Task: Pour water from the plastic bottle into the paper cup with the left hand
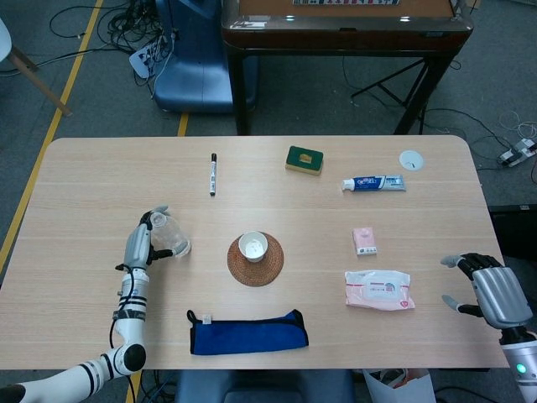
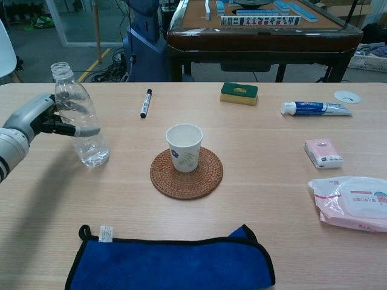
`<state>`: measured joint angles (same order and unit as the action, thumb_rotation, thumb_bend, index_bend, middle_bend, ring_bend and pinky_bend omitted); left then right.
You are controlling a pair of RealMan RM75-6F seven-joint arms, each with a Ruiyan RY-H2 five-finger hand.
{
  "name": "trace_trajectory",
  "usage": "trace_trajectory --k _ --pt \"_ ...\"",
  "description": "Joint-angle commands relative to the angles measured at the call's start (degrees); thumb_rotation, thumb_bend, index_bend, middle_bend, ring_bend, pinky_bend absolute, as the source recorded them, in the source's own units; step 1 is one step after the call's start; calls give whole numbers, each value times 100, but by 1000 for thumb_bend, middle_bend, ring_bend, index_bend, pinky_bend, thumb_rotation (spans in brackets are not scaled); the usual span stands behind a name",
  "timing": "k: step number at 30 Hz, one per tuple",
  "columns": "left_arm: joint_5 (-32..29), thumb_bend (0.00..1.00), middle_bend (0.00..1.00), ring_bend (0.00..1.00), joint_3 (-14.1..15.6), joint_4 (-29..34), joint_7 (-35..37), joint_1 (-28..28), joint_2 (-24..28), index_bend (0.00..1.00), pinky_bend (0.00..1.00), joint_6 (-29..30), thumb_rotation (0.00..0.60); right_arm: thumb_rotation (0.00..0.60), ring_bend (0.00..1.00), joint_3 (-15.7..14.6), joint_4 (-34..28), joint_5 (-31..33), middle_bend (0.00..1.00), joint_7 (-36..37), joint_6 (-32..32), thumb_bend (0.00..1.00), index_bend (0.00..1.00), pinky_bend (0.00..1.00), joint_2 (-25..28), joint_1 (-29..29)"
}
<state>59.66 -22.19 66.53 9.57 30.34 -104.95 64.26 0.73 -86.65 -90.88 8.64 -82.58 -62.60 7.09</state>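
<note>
Clear plastic, uncapped and upright, is what the left hand [image 2: 37, 119] is opening around: the plastic bottle [image 2: 80, 116] is being let go at mid-body, fingers curled across its front, near the left edge of the table [image 2: 290, 241]. Whether its base is raised or resting on the wood cannot be told. A little water is seen in its bottom.

The paper cup [image 2: 184, 147] is set upright on a woven coaster [image 2: 186, 173] around the middle of the table, well apart from the bottle and to its right. A spill is judged the main risk: with the neck open, a hasty swing toward the cup could slop water onto the table or the blue cloth [image 2: 172, 261] at the near edge. The light cup could also be knocked over if the bottle neck is brought in too low, and the thin wall may buckle or slip if squeezed unevenly.

The right hand [image 1: 495, 293] is held off the right near corner, fingers spread, nothing in it.
</note>
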Motion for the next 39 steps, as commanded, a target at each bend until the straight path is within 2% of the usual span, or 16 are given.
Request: trace_trajectory --k 1,5,10,19,26,29,32,37,39 --pt "-13 103 209 57 5 66 -29 -29 46 152 135 15 600 600 329 -2 0 -4 410 -5 2 35 373 372 0 1" --pt "-142 79 121 2 89 387 -254 -59 318 66 71 -247 600 600 329 -12 -6 -16 410 -10 5 36 374 372 9 2" --pt "-304 52 52 0 143 927 -528 -133 711 12 25 -385 600 600 329 -18 -15 -30 410 -27 -14 35 374 372 11 -7" --pt "-483 18 35 0 274 1772 -880 -293 1474 0 0 -477 600 600 329 -35 -33 -32 410 -86 21 35 374 372 14 0" --pt "-331 18 35 0 432 2121 -1034 -469 2169 16 0 -388 600 600 329 -43 -36 -22 410 -162 74 35 374 372 -14 18" --pt "-63 19 38 0 627 2194 -1194 -590 2495 41 0 -248 600 600 329 -44 -30 -7 410 -195 99 35 374 372 -33 26" --pt "547 17 51 0 978 2000 -1575 -757 2638 132 0 242 600 600 329 -43 -23 11 410 -231 128 35 373 372 -47 35" --pt "1099 16 119 14 1342 1850 -1307 -1162 2762 189 25 814 600 600 329 -40 -32 19 410 -348 121 35 374 372 -80 30" --pt "1383 16 132 29 1534 1770 -1459 -1314 2808 216 52 1100 600 600 329 -40 -44 21 410 -396 111 35 373 372 -91 25"
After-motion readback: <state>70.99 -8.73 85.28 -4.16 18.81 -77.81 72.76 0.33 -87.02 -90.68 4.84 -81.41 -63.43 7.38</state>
